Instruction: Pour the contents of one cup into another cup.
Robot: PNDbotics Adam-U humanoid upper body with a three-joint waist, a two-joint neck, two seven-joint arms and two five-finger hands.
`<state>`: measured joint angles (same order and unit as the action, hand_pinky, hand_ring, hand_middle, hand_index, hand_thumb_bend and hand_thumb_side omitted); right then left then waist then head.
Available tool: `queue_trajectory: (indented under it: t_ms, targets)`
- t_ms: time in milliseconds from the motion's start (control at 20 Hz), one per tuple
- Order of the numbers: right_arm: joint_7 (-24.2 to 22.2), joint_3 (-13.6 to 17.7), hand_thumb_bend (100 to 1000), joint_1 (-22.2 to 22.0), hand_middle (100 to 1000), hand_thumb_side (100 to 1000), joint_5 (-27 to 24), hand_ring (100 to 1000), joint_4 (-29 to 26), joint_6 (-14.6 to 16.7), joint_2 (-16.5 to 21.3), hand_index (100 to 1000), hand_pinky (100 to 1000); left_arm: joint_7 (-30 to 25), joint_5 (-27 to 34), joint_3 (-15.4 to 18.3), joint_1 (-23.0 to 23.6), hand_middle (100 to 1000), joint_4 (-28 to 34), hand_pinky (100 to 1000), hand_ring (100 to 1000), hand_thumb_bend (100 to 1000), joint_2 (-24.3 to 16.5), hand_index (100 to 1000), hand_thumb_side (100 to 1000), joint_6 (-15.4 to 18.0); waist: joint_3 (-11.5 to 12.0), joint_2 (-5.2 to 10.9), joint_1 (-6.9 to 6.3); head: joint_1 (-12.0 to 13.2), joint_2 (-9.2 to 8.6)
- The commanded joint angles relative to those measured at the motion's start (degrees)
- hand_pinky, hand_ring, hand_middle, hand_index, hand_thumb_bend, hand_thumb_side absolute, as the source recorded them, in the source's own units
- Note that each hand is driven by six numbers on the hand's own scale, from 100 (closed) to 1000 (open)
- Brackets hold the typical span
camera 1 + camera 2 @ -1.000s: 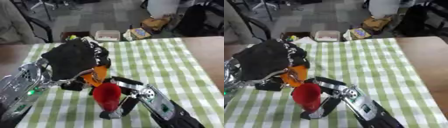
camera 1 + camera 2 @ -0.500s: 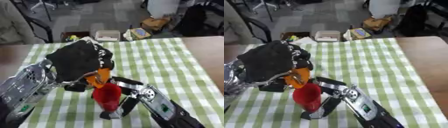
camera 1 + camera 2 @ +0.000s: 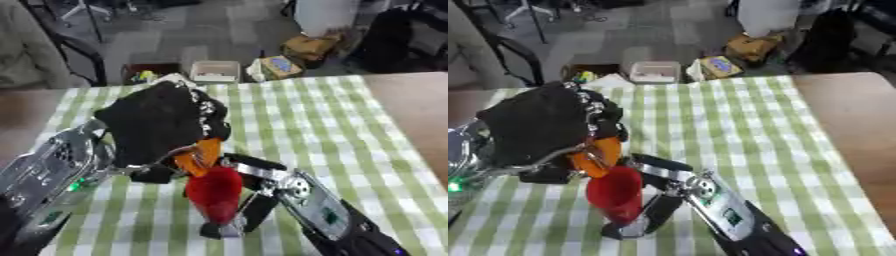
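Orange cup [image 3: 597,157]: tilted at frame centre-left, gripped by the left hand [image 3: 162,125].
Red cup [image 3: 213,192]: lower centre, clasped by the right hand [image 3: 262,197].
Handling: probably light, thin-walled; best held mid-body.

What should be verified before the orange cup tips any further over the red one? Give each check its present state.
1. Left hand shut on the orange cup: ok, fingers wrap it from above.
2. Right hand shut on the red cup: ok, fingers show around its far side and base.
3. Red cup upright: ok, its opening faces up over the checked tablecloth.
4. Orange cup's lip above the red cup's opening: ok, it sits tilted just over the rim on the robot's left side.
5. Anything flowing yet: cannot tell, no stream shows.
6. How full the red cup is: cannot tell, the inside is not visible.
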<state>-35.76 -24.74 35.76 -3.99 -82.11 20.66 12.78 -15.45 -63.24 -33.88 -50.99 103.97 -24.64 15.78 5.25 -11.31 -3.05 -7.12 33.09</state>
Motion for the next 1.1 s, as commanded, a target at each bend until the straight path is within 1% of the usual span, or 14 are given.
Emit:
queue_trajectory:
  t_ms: [50,1100]
  targets:
    - [-0.1,0.2,100,1.2,100,100,-0.6,468,-1.2,0.2,-0.5,772,303,0.2,-0.7,-0.3,-1.0,148,0.2,100,212,516,-0.3,552,100,0.3,0.0,0.93,-0.01,0.1,-0.64]
    - [-0.3,0.2,100,1.0,100,100,-0.8,470,-1.2,0.0,-0.6,774,304,1.2,-3.7,-0.6,-0.9,156,0.5,100,205,568,-0.5,554,100,1.4,-0.1,1.07,-0.16,-0.3,-0.52]
